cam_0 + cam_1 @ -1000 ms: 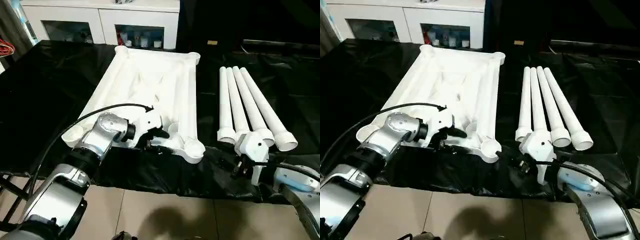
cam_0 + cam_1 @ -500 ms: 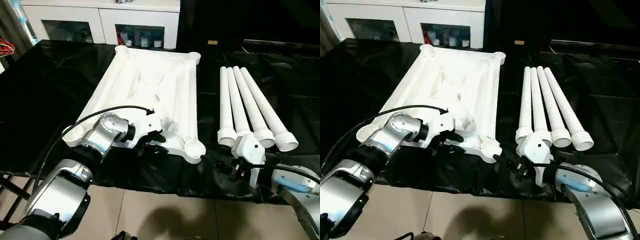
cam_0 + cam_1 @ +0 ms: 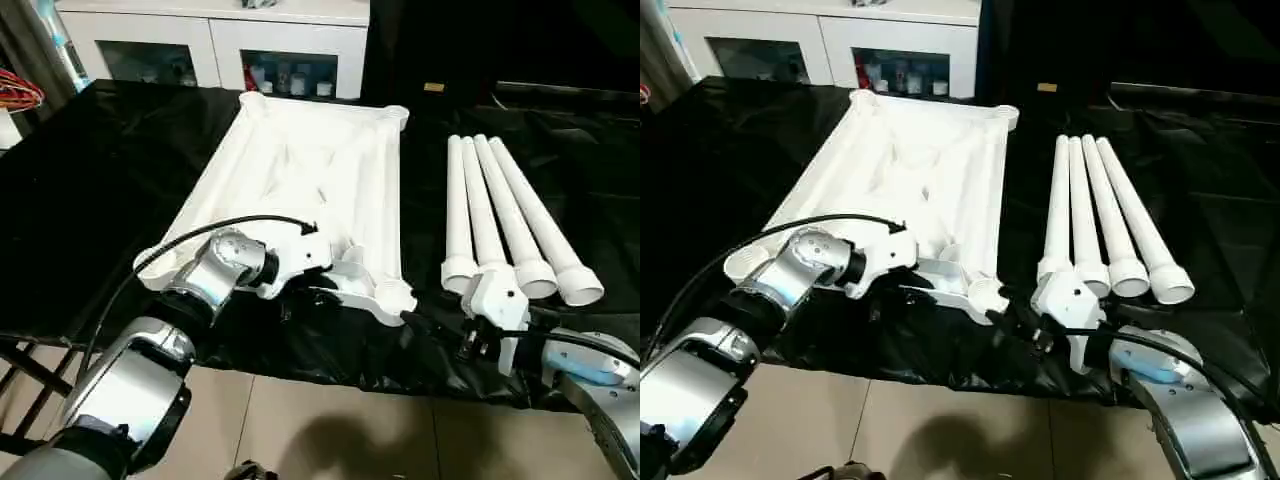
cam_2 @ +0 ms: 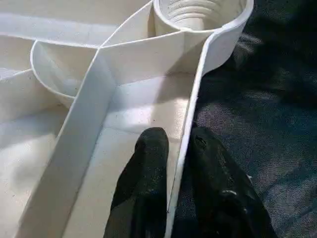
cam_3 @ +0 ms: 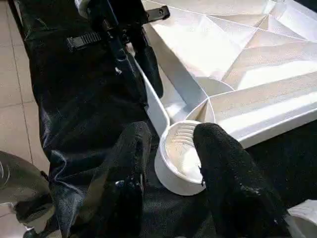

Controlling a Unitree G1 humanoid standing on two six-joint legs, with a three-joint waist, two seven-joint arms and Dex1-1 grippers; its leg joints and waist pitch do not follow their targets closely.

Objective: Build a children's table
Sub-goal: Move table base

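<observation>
Closing over the last second, the left end effector [image 4: 173,163] now clamps the tabletop's [image 3: 310,170] near rim, securing it, while the right end effector [image 5: 168,148] hovers apart at the corner socket [image 5: 183,148].

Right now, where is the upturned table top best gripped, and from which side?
Probably the thin upright rim of the table top near its front corner socket, approached from the near edge: the left gripper already straddles that wall there.

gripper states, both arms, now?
Left claw: shut on the tabletop, one finger on each side of its near edge wall.
Right claw: open, fingers straddling the corner socket, not gripping it.
</observation>
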